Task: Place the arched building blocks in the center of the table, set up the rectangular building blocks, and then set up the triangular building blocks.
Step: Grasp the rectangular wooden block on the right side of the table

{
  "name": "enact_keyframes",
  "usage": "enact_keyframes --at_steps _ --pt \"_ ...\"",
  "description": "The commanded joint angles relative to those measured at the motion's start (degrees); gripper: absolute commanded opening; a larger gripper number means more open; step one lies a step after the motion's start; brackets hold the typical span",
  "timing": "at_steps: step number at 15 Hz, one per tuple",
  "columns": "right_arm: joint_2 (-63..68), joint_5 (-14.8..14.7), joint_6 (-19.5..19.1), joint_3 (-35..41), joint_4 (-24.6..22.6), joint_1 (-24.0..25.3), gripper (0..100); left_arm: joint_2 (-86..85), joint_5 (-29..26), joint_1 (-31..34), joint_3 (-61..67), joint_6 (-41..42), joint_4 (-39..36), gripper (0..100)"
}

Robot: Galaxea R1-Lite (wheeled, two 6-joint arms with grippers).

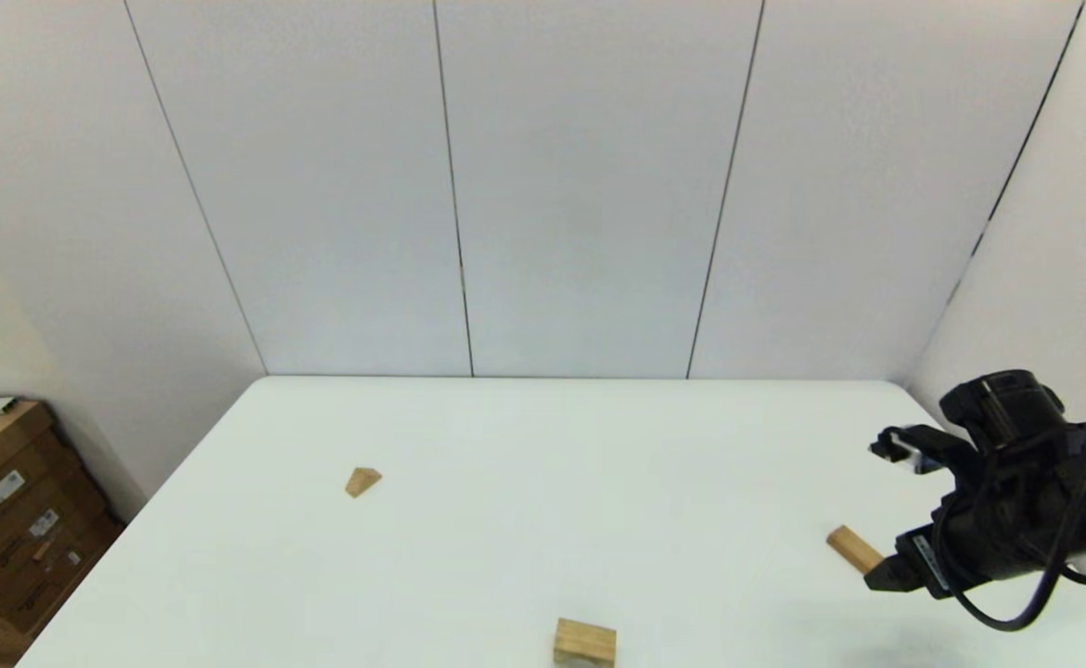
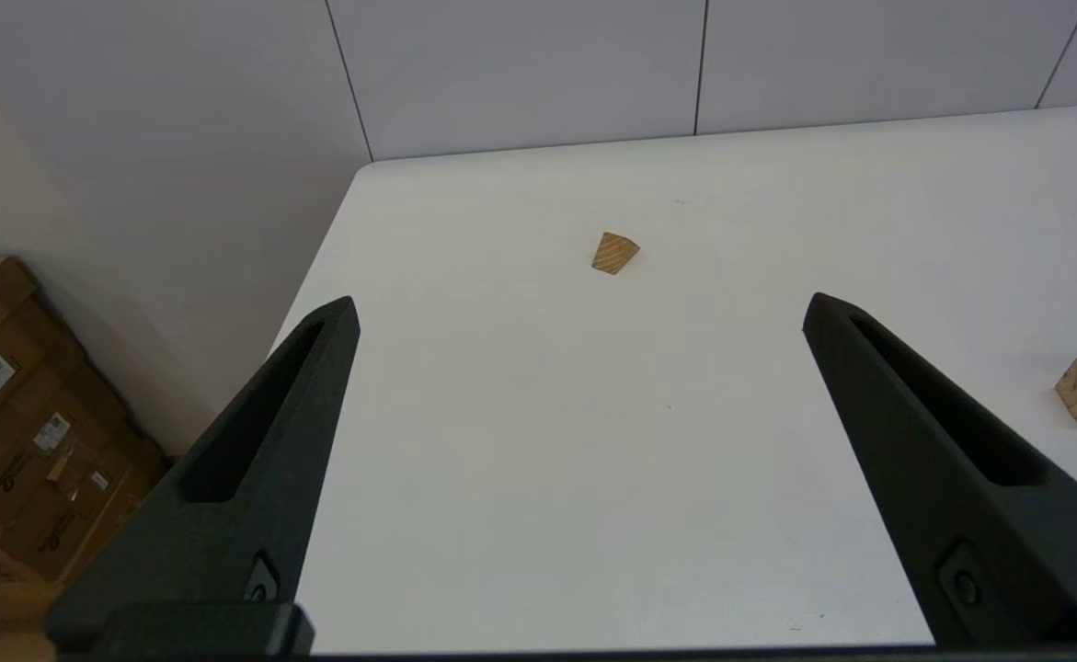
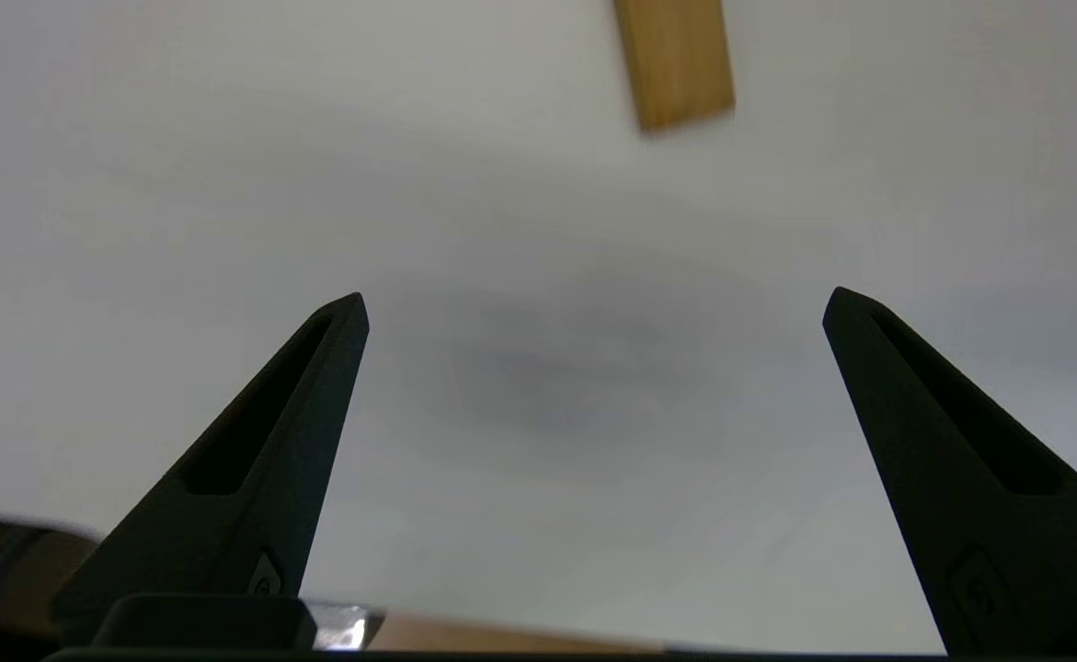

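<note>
Right gripper (image 1: pixel 881 515) spread open, empty, above rectangular bar (image 1: pixel 854 548) at table (image 1: pixel 543 436) right edge. Arched block (image 1: pixel 585 642) near centre; triangular wedge (image 1: pixel 363 481) far left. Left gripper (image 2: pixel 579 308) open, parked.

Pale raw wood with visible grain on the triangular building blocks (image 2: pixel 613 253); smooth matt white table (image 1: pixel 524 520); matt black plastic fingers (image 2: pixel 253 460).
</note>
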Motion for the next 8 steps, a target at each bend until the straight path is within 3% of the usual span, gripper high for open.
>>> enact_keyframes --at_steps 1,3,8 --pt "10.13 3.07 -3.17 -4.56 -3.09 -2.61 100 0.07 0.08 0.02 -0.04 -0.26 0.01 100" --pt "13.82 5.62 -4.49 -6.49 -3.09 -4.37 100 0.07 0.08 0.02 -0.04 -0.34 0.01 100" --pt "18.91 5.8 -6.77 -11.24 -3.18 -6.13 100 0.07 -0.01 0.02 -0.04 -0.08 0.01 100"
